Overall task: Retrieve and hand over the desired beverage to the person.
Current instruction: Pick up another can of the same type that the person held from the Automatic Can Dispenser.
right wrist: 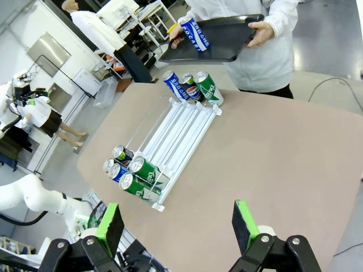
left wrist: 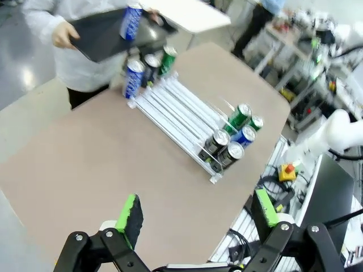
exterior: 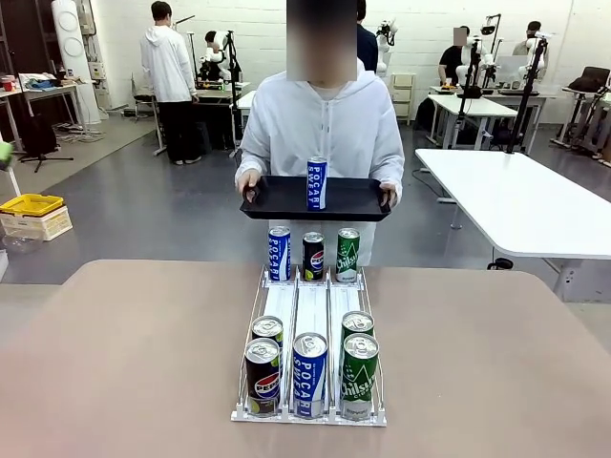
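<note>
Left gripper (left wrist: 198,218), left wrist view: jaws spread wide, green pads (left wrist: 130,217) bare, nothing held. We hang high over the robot's side of the table (left wrist: 85,164). The rack (left wrist: 181,122) runs away from us toward the person (left wrist: 68,62), who holds a black tray (left wrist: 96,39) just past its far end. One blue can (left wrist: 131,21) stands on that tray.

Right gripper (right wrist: 177,226), right wrist view: same state, wide open and empty, also high above the table. The near cans (right wrist: 133,173), five of them, sit ahead and to picture left of our pads. Tray and blue can are well beyond the rack's other end.

Front view: the blue can is upright mid-tray, and the person grips both tray ends. The tray is held above the far cans (exterior: 313,255), three in a row.

Our read:
- The drink is already with the person and both tools are bare, so the handover looks done.
- If another is wanted, the matching spare can (exterior: 309,374) is in the rack's middle lane at the near end.
- Its long axis is vertical, and it lies straight ahead and below both grippers.
- It sits on the centreline, so neither arm is clearly nearer.
- Neighbouring cans stand just beside it on both sides, so we'd come from above.
</note>
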### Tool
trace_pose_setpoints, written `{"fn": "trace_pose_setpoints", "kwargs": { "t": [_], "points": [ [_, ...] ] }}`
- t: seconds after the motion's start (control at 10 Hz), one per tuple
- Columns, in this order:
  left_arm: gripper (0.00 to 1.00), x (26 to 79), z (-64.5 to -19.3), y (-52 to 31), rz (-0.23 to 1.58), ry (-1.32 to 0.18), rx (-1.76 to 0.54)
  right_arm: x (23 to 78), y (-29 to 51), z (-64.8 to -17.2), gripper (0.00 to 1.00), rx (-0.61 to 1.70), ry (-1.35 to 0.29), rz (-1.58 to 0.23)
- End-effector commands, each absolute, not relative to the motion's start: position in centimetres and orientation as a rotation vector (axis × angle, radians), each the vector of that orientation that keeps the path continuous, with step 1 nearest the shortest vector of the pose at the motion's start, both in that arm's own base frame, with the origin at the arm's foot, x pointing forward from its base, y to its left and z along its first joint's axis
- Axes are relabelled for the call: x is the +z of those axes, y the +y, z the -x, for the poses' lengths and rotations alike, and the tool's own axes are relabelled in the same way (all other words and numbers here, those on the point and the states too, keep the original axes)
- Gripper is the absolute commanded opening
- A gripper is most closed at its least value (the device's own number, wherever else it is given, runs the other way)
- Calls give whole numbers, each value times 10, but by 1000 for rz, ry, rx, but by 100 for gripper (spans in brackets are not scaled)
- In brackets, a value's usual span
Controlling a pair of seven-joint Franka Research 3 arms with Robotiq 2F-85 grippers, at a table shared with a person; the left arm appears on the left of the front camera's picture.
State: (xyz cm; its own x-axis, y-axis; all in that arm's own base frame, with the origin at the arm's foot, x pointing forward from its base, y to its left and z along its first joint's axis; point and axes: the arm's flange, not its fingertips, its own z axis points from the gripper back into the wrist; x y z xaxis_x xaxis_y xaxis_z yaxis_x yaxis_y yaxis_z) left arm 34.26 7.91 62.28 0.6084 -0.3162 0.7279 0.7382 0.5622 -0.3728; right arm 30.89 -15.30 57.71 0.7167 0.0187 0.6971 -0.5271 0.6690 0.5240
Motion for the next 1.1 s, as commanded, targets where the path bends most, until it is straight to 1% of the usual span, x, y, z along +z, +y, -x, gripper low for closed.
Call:
{"fn": "trace_pose_setpoints", "kwargs": {
  "t": [0.0, 0.2, 0.3, 0.4, 0.5, 0.7, 0.9, 1.0],
  "points": [
    [100, 620, -340, 3, 689, -459, -697, 577, -153, -312, 100, 349, -745, -819],
    [100, 608, -334, -79, 555, -357, -426, 577, -153, -312, 100, 349, -745, -819],
    [100, 601, -323, -117, 475, -298, -348, 577, -153, -312, 100, 349, -745, -819],
    [100, 594, -313, -152, 400, -226, -311, 577, -153, -312, 100, 349, -745, -819],
    [100, 588, -305, -184, 363, -214, -299, 577, -153, -312, 100, 349, -745, -819],
    [100, 569, -309, -225, 266, -226, -224, 577, -153, -312, 100, 349, -745, -819],
    [100, 554, -311, -246, 201, -201, -216, 577, -153, -312, 100, 349, -745, -819],
    [100, 544, -309, -253, 162, -213, -220, 577, -153, -312, 100, 349, -745, -819]
  ]
}}
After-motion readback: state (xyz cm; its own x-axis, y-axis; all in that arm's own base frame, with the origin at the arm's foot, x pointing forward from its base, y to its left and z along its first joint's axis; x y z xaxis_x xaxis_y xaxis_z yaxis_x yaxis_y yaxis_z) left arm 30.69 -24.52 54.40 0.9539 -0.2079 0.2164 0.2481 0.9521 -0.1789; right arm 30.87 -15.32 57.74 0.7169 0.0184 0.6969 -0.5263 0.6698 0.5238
